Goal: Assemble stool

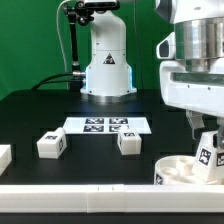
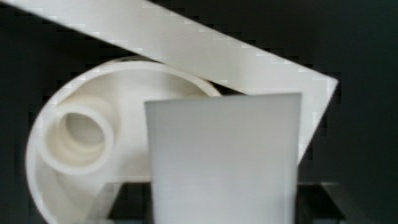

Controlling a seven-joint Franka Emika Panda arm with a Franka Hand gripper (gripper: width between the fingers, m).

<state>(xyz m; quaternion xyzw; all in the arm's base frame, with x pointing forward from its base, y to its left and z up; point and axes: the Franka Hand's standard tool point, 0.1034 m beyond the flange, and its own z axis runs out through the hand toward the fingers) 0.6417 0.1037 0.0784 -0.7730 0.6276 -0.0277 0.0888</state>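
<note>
One leg, the held leg (image 1: 208, 156), is clamped in my pincer (image 1: 204, 138): jaws pressed together on its sides, leg upright, tag facing the exterior camera. Wrist view shows it as a pale block filling the middle. Right beneath it sits the seat (image 1: 182, 171), round, shallow, hollow side up, on the black table (image 1: 30, 115) at the exterior view's right, near the front. Held leg overlaps the seat's rim; touching or just above, cannot tell. Wrist view: one round socket (image 2: 80, 135) in the seat is uncovered, beside the held leg, not under it. A slanted white bar (image 2: 231, 50) runs past the seat there. Farther out, two loose legs lie on the table, well apart from the seat: the middle leg (image 1: 128, 142) near the centre, the left leg (image 1: 52, 145) toward the exterior view's left, both with tags showing. A white block (image 1: 3, 156) is cut off by the exterior view's left edge. Beyond the two legs the marker board (image 1: 107, 125) lies flat, just behind the middle leg. Farthest back stands another robot arm's white base (image 1: 106, 62), green wall behind it.
</note>
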